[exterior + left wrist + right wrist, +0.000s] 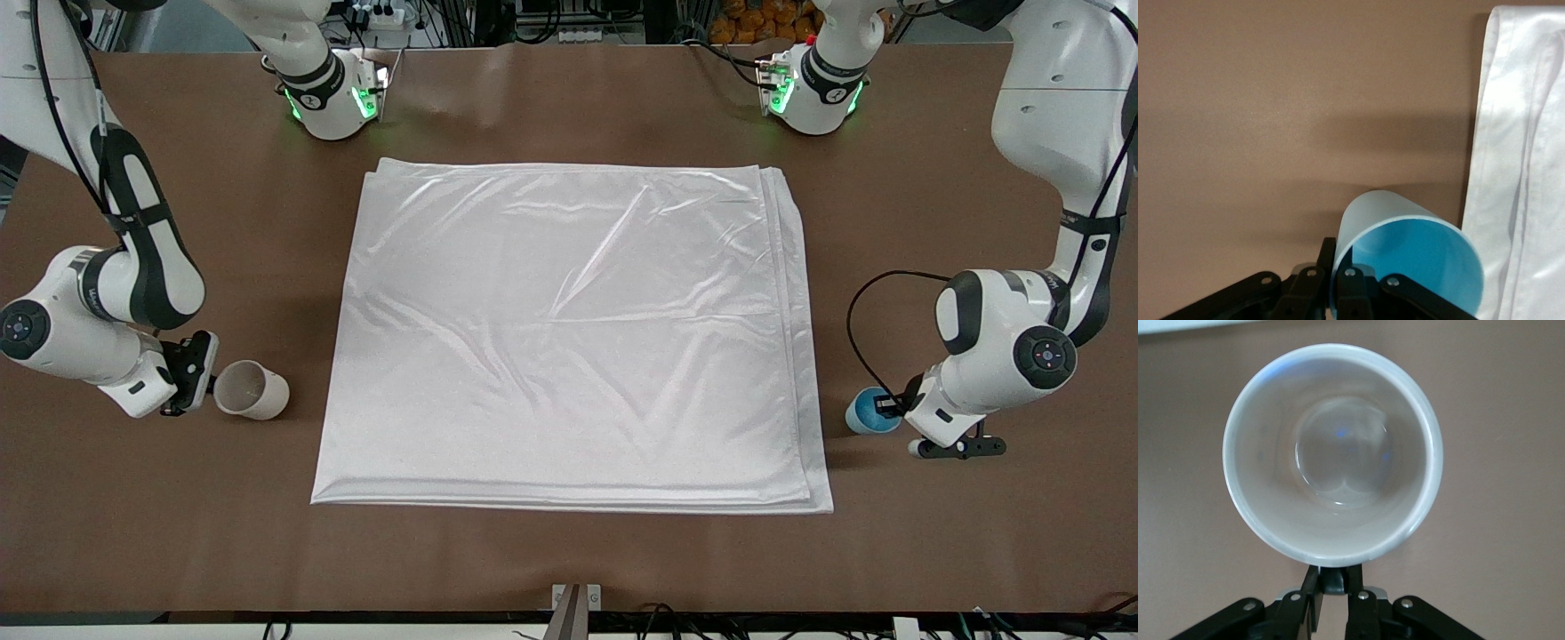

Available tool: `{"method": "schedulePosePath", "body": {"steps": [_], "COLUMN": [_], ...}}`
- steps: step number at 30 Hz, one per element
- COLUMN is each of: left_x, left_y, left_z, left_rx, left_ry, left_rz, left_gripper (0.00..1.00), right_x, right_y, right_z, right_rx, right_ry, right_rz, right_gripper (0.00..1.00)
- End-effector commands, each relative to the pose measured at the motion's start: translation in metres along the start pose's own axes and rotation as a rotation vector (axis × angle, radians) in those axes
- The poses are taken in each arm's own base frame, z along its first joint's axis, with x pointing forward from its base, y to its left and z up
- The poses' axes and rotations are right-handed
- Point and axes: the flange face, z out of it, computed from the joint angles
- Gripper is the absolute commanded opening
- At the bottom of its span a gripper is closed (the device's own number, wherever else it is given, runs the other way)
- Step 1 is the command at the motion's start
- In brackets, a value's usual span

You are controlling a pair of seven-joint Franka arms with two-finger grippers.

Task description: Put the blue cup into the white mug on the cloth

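Pick-up stage: L gripper pinching blue cup rim, R gripper pinching white mug handle, both off cloth; next, prob. lift & carry mug onto cloth.

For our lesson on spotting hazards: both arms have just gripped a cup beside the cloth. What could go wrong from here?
1. The left gripper pinches only the rim wall of the blue cup; it may swing or slip when lifted.
2. The right gripper holds the white mug by its small handle, so the mug could tilt.
3. The cloth is shiny and creased; a mug set there might stand unevenly.
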Motion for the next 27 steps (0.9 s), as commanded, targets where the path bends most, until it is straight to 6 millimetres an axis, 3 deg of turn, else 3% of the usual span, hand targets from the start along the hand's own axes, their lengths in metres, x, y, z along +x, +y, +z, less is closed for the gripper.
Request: {"method": "schedulePosePath", "body": {"steps": [1, 4, 10, 15, 19, 27], "left_x": [0.001, 0.001, 0.003, 0.005, 0.007, 0.008], "left_y": [0.003, 0.004, 0.011, 0.011, 0.019, 0.028], "left_z": [-0.016, -0.017, -0.030, -0.041, -0.051, -0.071], "left_rx": [0.004, 0.003, -0.018, -0.017, -0.024, -0.028], "left_ry": [0.020, 0.020, 0.033, 0.036, 0.040, 0.048], "left_rz": [0.003, 0.000, -0.005, -0.003, 0.004, 0.016], "left_gripper": [0.00, 0.00, 0.00, 0.00, 0.00, 0.00], "right_x": [0.027, 0.052, 0.105, 0.150, 0.198, 0.263], "right_y": [0.002, 0.002, 0.000, -0.005, -0.013, -0.031], "right_z": [-0.045, -0.058, -0.064, -0.063, -0.066, -0.066], "right_rx": [-0.058, -0.066, -0.060, -0.060, -0.058, -0.048], "right_ry": [0.044, 0.085, 0.121, 0.132, 0.125, 0.097], "right_rz": [-0.071, -0.084, -0.142, -0.188, -0.183, -0.119], "right_gripper": [0.06, 0.03, 0.03, 0.01, 0.01, 0.00]}}
